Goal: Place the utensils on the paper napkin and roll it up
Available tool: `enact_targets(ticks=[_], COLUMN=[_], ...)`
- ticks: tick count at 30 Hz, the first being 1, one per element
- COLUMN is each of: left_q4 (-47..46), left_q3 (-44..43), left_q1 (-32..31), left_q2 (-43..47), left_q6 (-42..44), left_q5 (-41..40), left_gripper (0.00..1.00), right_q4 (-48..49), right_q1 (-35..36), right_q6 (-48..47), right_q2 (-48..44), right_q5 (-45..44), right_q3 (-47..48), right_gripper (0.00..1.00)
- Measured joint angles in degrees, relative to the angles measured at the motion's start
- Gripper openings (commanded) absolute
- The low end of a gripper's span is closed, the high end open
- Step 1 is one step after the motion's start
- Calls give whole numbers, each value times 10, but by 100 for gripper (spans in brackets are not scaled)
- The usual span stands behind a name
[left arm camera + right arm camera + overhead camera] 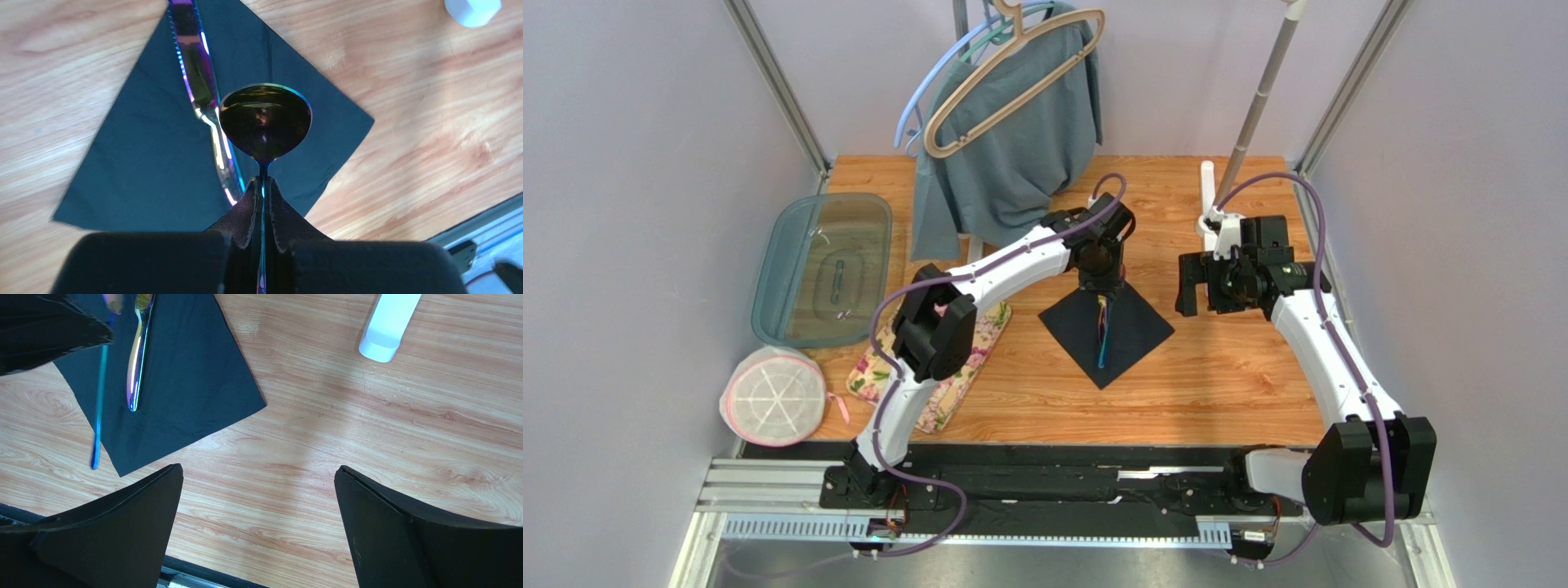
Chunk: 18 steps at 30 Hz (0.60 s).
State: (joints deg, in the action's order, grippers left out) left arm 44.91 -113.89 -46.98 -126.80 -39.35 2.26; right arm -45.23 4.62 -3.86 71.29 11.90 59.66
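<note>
Two left fingers (245, 214) pinch the spoon (266, 122) by its slim handle, over the black paper napkin (141, 165). Spoon is stiff, light, probably slick. Knife (199, 79) lies flat on the flimsy napkin. Wooden table (430, 122) beneath. Well apart, right fingers (123, 520) spread, empty.

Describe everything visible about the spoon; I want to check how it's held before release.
The spoon is slim metal with a purple-green-blue sheen. Its oval bowl is dark and mirror-like and faces the left wrist camera. The left gripper is shut on its neck, with the thin handle running back edge-on between the fingers. It sits over the black napkin, close beside the knife and roughly parallel to it. Whether it touches the napkin cannot be told.
</note>
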Motion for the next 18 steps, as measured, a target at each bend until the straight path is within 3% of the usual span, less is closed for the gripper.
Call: enact_targets(ticks=[18], left_q4=[-41], left_q3=[-77], left_q1=[-3], left_q2=[-94], left_q6=[-49], left_q5=[-5], left_gripper=[0], right_q4=[0], right_q1=[-3], right_q6=[0], right_q2=[6], right_q5=[0], right_q3=[0], right_gripper=[100])
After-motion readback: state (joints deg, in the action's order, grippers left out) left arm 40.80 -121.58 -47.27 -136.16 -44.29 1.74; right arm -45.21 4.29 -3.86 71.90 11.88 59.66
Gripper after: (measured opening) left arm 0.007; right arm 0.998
